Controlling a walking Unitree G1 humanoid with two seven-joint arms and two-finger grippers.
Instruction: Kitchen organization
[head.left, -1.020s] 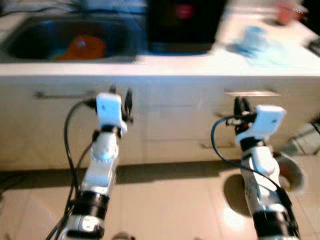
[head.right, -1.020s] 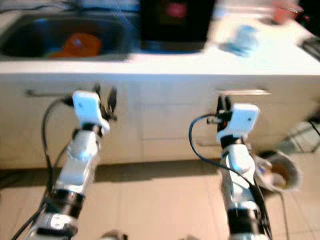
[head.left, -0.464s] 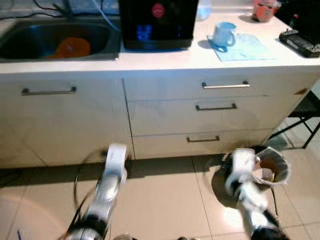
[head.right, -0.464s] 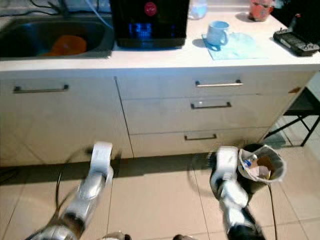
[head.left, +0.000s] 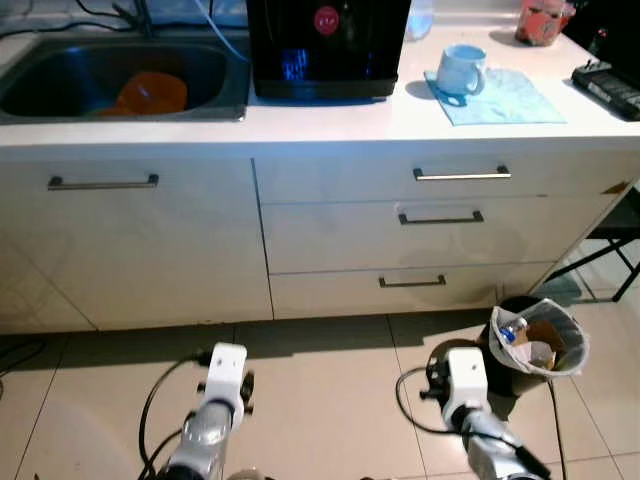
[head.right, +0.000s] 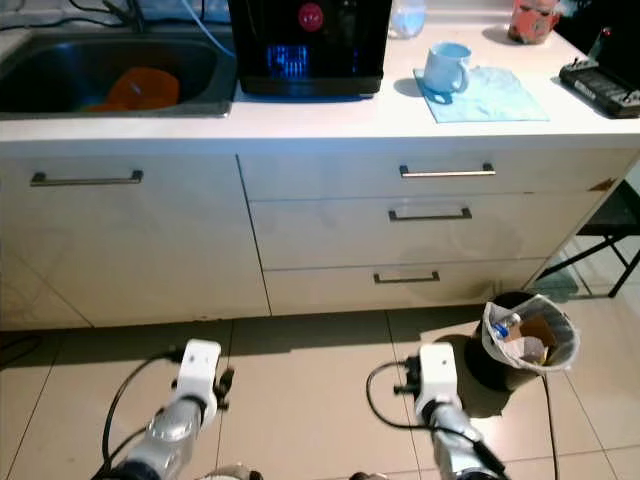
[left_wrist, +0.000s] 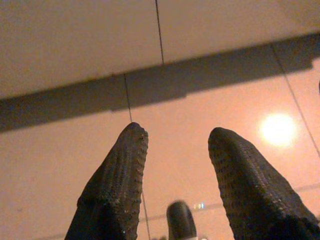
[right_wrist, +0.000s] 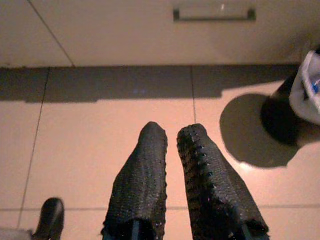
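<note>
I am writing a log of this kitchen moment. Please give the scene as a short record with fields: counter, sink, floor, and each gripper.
counter: black appliance; light blue mug on a blue cloth
sink: orange item inside
floor: bin with a white liner, right of the drawers
left gripper: high over the floor tiles, open, holds nothing
right gripper: high over the tiles near the bin, fingers nearly together, holds nothing

Glossy tiled floor (head.left: 330, 380), metal sink (head.left: 60, 80), textured tool fingers (right_wrist: 145, 180)
</note>
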